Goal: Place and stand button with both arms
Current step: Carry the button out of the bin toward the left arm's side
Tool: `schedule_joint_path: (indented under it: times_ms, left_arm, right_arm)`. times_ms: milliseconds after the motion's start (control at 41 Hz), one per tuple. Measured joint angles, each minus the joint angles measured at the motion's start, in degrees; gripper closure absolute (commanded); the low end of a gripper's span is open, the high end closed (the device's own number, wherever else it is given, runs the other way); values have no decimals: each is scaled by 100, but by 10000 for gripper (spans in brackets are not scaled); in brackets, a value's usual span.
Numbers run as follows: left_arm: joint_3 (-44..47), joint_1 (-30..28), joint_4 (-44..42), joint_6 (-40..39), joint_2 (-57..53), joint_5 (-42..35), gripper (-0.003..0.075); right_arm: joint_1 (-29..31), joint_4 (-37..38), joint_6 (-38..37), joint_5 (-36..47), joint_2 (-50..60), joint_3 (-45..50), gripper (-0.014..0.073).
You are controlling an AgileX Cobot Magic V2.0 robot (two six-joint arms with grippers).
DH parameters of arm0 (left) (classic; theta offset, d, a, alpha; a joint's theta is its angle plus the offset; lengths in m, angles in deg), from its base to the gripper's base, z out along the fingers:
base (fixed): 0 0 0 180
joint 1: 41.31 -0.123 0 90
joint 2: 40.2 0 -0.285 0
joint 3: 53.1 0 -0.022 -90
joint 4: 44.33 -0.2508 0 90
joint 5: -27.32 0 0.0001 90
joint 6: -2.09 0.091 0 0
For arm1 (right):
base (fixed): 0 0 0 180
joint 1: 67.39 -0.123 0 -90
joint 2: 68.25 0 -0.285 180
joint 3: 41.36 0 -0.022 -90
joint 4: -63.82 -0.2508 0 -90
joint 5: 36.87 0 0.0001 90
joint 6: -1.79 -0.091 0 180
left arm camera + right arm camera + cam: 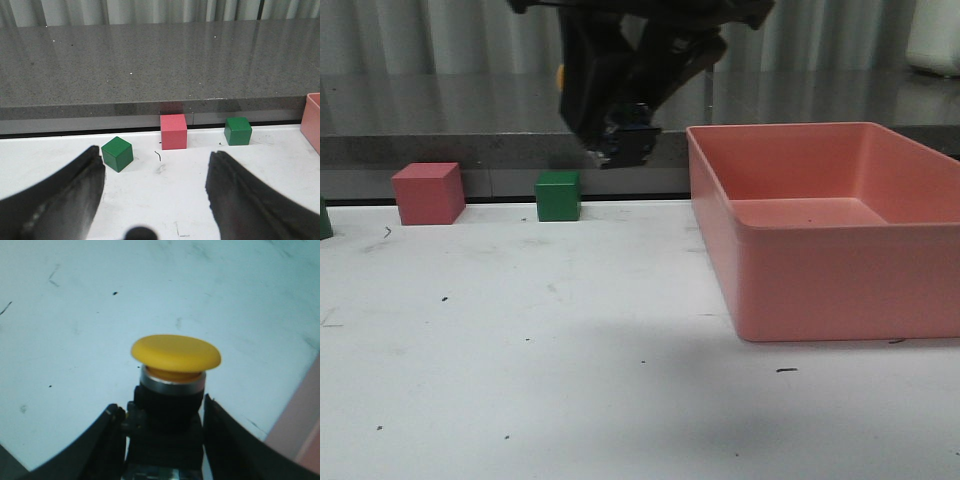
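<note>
**Front view first: a button held high, with room to fall**

Front view shows the right gripper [620, 150] hanging well above the white table [520, 380], just left of the pink bin [820, 230]. Its fingers and the black base of the button [632, 140] blur into one dark mass, with a sliver of yellow showing on the far side. A red cube [428, 193] and a green cube [558, 195] sit further left of the bin, against the back edge. A release from this height would likely let the button bounce or roll, perhaps into the bin.

Left wrist view shows the left gripper [155, 190] with its jaws wide apart and nothing between them, high over the table. Another green cube [117, 153] appears just off one finger; a careless sweep lower down could knock it.

Right wrist view shows the jaws clamped on the black base, with the yellow cap pointing back toward the camera. The hold sits on the base alone, so the heavy cap could tip the button as it meets the table. The grip looks narrow, and a twist during a handover might work it loose.
</note>
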Motion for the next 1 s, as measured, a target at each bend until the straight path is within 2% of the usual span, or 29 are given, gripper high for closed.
schedule_joint_path:
  times_ms: [146,390,537,707,1000]
  left_arm:
    - [0,0,0,0,0,0,302]
    - [0,0,0,0,0,0,302]
    - [0,0,-2,0,0,0,302]
    - [0,0,-2,0,0,0,302]
    - [0,0,-2,0,0,0,302]
  right_arm:
    - [-279,44,58,-265,-535,-485,375]
    - [-291,-7,-216,-940,-1687,-1672,375]
    - [-291,-20,-794,-1346,-2402,-2433,375]
    - [-291,-137,-1518,-1461,-3062,-3110,375]
    - [-291,-535,-2500,-1381,-3763,-3657,375]
